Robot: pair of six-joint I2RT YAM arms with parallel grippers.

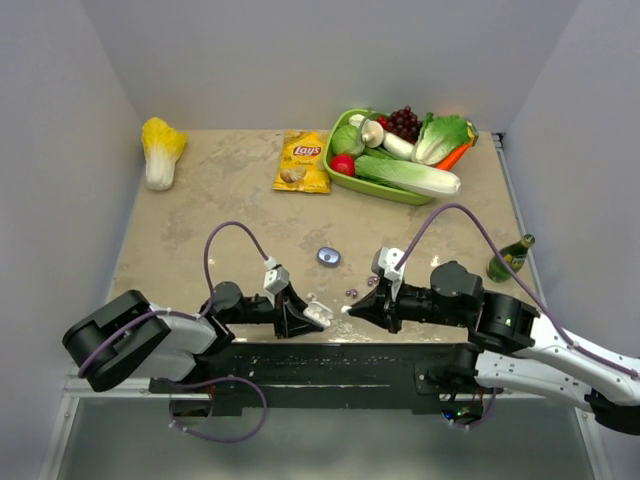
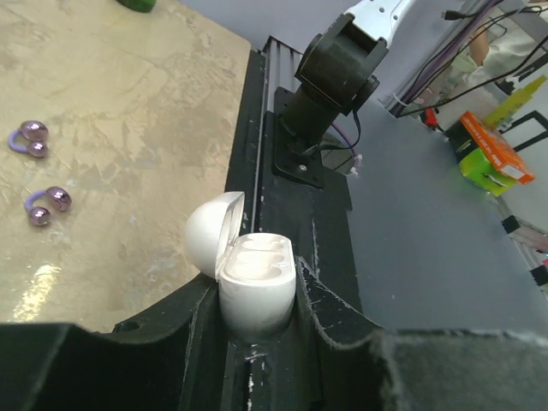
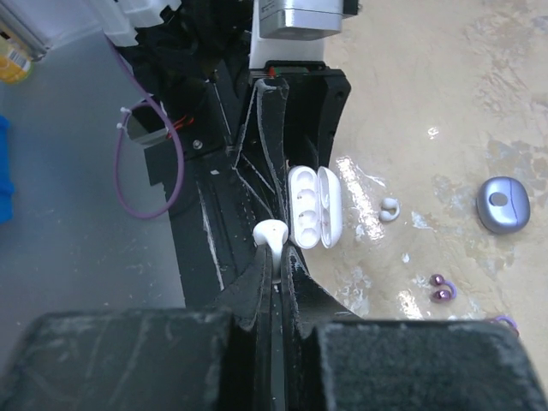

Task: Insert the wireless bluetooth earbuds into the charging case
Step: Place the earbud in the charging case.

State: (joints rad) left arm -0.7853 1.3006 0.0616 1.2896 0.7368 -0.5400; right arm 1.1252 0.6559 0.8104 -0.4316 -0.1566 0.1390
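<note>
White charging case (image 2: 254, 287), lid open, gripped by the left end effector (image 1: 306, 315). The right end effector (image 3: 274, 257) pinches a white earbud (image 3: 272, 231) just beside it, purple earbuds (image 3: 441, 288) lying apart.

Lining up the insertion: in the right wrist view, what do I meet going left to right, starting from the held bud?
held white earbud → open white charging case → loose white earbud → purple earbud pair → closed grey-blue case

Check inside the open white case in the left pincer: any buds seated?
Both wells of the white case look empty, lid flipped open. The left pincer covers only its lower outer body.
</note>
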